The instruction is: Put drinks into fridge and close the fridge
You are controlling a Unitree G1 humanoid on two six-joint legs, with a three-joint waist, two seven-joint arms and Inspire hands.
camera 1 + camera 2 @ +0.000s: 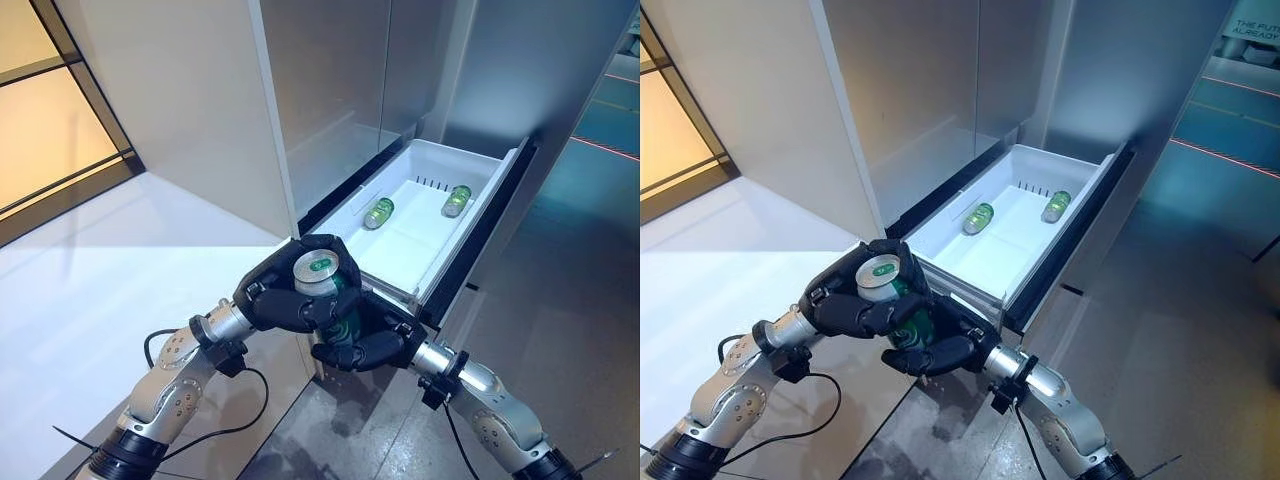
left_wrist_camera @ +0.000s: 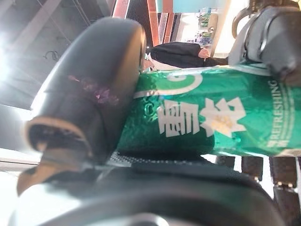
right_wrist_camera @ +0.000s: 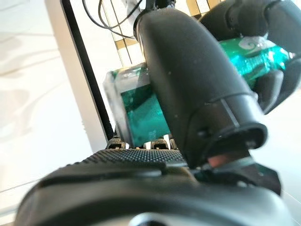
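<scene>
A green can [image 1: 320,268] stands upright between both hands, just in front of the near corner of the open white fridge drawer [image 1: 440,152]. My left hand [image 1: 275,300] is curled round its upper part; the left wrist view shows the thumb [image 2: 89,89] on the can [image 2: 211,117]. My right hand [image 1: 370,345] is still open around its lower part; the right wrist view shows the thumb [image 3: 197,84] across the can [image 3: 136,108]. Green cans [image 1: 378,212] [image 1: 456,201] lie on their sides in the drawer's far half.
The drawer sticks out low from the grey fridge front [image 1: 340,90]. A white counter [image 1: 100,280] lies to the left. Grey floor [image 1: 560,300] runs along the right of the drawer. The near half of the drawer holds nothing.
</scene>
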